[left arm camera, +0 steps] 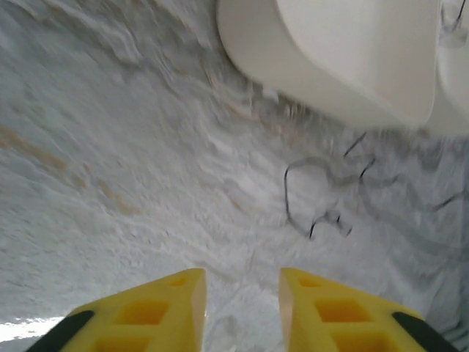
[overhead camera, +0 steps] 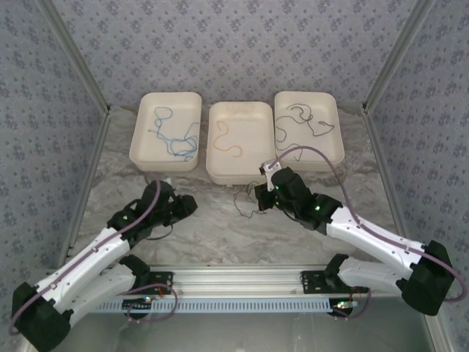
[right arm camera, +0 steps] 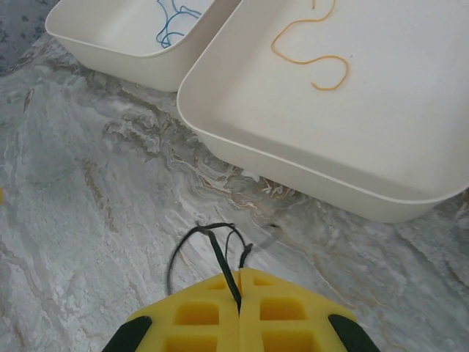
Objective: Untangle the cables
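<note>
Left gripper (left arm camera: 242, 284) sits at the bottom of my frame. Its two yellow fingers (left arm camera: 157, 312) are parted, and the gap between them holds only the grey-white marbled table (left arm camera: 110, 147). Ahead and a little right of that gap, a thin black cable (left arm camera: 286, 194) lies on the table in loose loops and kinks, well apart from the fingertips; the picture is smeared, so I cannot follow its strands to their ends. Beyond it, at top right, the rounded corner of a white tray (left arm camera: 344, 66) rests on the table, with the cable's far strands near its wall.
</note>
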You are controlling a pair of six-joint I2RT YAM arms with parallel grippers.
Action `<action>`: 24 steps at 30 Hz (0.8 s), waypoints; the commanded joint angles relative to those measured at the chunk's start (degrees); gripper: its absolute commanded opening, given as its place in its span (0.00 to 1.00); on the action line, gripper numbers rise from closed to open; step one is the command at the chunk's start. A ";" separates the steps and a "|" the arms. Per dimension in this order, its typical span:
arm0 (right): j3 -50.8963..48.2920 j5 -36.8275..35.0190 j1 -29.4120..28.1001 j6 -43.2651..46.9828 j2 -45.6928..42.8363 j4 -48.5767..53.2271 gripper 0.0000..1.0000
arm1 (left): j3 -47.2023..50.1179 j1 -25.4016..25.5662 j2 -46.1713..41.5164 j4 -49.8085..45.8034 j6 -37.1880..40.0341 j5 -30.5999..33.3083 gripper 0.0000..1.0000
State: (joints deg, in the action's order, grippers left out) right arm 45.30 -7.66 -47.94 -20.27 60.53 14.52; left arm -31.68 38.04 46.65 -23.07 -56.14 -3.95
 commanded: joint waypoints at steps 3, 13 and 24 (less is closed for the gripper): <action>4.27 -7.75 1.17 -1.86 -2.57 10.98 0.00 | 1.20 9.25 7.19 14.49 -2.97 4.56 0.41; 0.07 -11.25 13.26 -4.75 -8.65 19.63 0.00 | -17.94 24.77 36.23 12.39 -2.63 11.78 0.49; -7.32 -5.83 23.36 -5.38 -12.49 18.22 0.00 | -38.64 29.53 61.48 8.23 -16.28 14.26 0.59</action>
State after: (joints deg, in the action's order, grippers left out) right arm 38.79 -15.05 -25.82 -24.69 49.63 31.86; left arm -64.14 66.81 104.99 -10.11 -68.73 7.38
